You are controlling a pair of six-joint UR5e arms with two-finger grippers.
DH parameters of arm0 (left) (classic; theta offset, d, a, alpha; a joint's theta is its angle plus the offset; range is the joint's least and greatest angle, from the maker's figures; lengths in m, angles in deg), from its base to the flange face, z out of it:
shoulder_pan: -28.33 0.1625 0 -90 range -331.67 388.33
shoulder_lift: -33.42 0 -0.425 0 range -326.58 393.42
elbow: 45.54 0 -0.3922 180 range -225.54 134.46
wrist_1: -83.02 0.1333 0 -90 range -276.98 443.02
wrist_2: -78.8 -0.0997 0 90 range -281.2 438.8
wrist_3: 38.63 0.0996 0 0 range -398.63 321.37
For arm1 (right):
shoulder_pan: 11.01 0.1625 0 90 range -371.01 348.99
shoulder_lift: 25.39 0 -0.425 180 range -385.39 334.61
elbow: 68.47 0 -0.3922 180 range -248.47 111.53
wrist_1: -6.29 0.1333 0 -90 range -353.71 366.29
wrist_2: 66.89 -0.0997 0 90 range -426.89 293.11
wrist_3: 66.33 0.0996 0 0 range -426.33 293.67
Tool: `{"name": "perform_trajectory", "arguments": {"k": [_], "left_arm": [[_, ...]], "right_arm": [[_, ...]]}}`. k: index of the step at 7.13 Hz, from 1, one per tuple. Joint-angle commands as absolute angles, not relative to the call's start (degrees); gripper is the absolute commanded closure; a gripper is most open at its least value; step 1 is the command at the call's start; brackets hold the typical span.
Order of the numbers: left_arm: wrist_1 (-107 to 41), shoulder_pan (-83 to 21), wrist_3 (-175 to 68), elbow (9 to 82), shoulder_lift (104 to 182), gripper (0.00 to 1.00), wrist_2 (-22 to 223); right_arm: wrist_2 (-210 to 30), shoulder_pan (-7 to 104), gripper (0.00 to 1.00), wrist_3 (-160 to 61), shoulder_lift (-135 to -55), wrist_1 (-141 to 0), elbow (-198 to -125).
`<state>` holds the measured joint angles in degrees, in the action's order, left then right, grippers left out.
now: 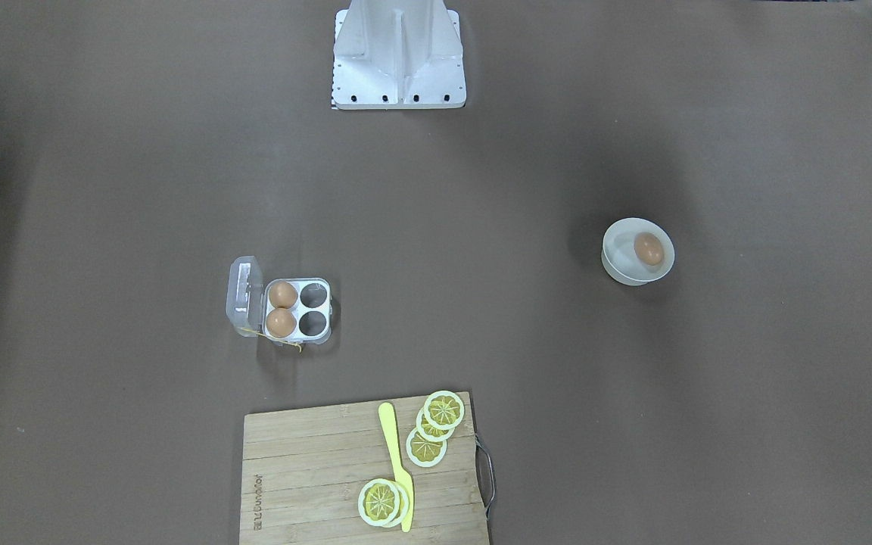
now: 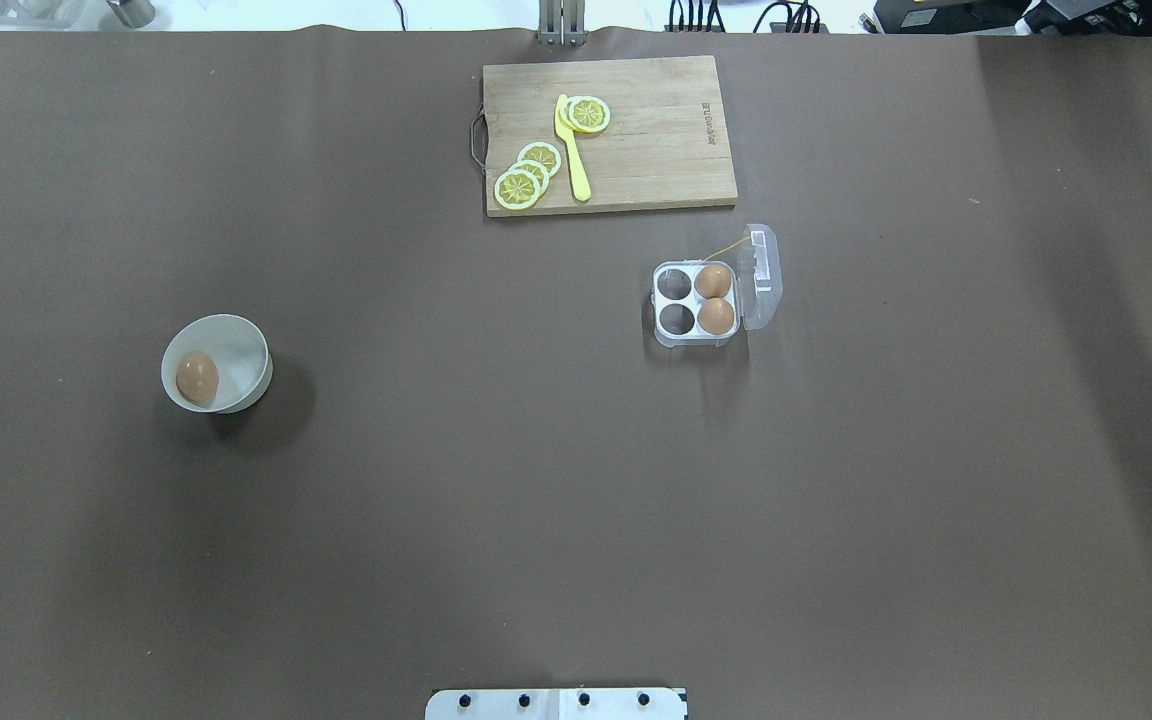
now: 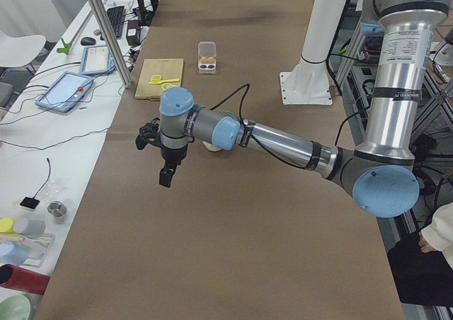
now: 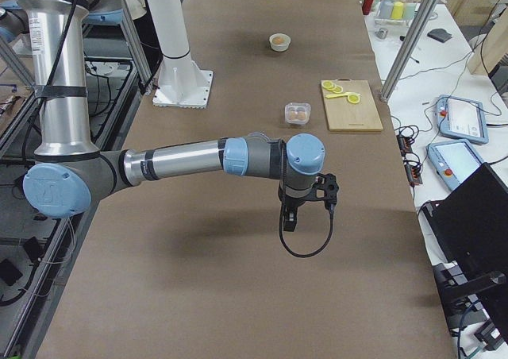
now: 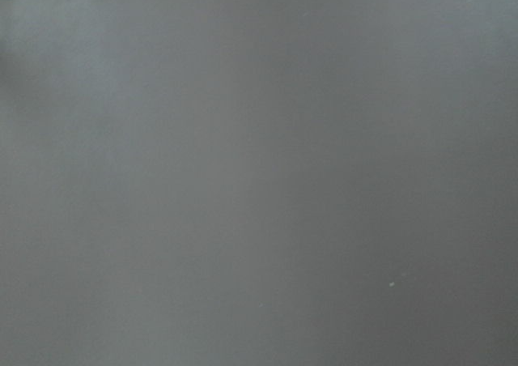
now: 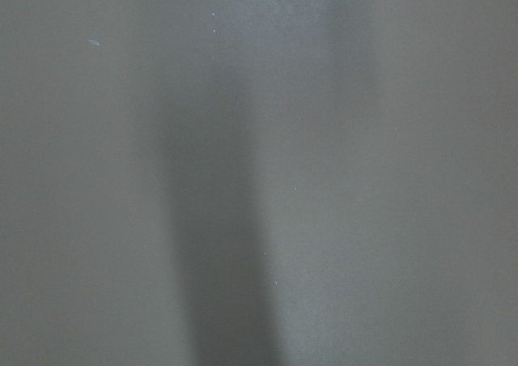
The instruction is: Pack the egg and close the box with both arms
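— Eggs: how many do you count?
— Three. One egg (image 1: 649,249) lies alone in the round white bowl (image 1: 621,241), on the robot's left half of the table (image 1: 481,197). The other two eggs (image 1: 282,294) sit in the box (image 1: 298,308), well apart from the bowl, on the robot's right half.
— Which cells?
— The box has four. The pair fills the two cells beside the hinge; the two away from the hinge are empty. The lid (image 1: 244,297) is swung open, and one yellow string (image 1: 287,345) trails at the box's corner.
— And the arms?
— Two, seen only in the side views. The left arm (image 3: 283,139) reaches out over the table with the left gripper (image 3: 165,171) pointing down, off the surface. The right arm (image 4: 182,162) does likewise with the right gripper (image 4: 289,218). How wide either one's fingers stand, I cannot tell from those angles. Both wrist cameras show brown table covering, the left one also bits of objects at its top left corner.
— Anything else?
— One wooden cutting board (image 1: 300,462) near the box, at the table edge far from the robot. On it lie one yellow knife (image 1: 393,446) and, as far as I can count, five lemon slices (image 1: 443,409): three overlapping beside one end of the knife, two stacked at the other end. One white stand (image 1: 398,68) sits at the robot's edge.
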<state>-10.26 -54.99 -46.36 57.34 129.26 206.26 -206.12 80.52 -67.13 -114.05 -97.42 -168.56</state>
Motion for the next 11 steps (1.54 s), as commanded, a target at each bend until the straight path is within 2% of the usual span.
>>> {"name": "perform_trajectory", "arguments": {"k": [1,4,8,11], "left_arm": [[-12.2,-49.4,-56.7,59.2,132.5,0.02,207.5],[-13.3,-36.9,-74.3,57.3,141.0,0.02,207.1],[-13.2,-23.6,-92.2,59.1,140.9,0.03,196.0],[-13.0,-19.4,-94.8,58.3,140.0,0.03,192.0]], "right_arm": [[-206.5,80.5,0.0,-67.1,-114.1,-97.4,-168.5],[-207.9,80.5,0.0,-67.0,-114.0,-98.8,-169.3],[-207.9,80.5,0.0,-66.9,-114.0,-98.8,-169.5],[-208.0,80.5,0.0,-66.9,-114.0,-98.8,-169.5]]}}
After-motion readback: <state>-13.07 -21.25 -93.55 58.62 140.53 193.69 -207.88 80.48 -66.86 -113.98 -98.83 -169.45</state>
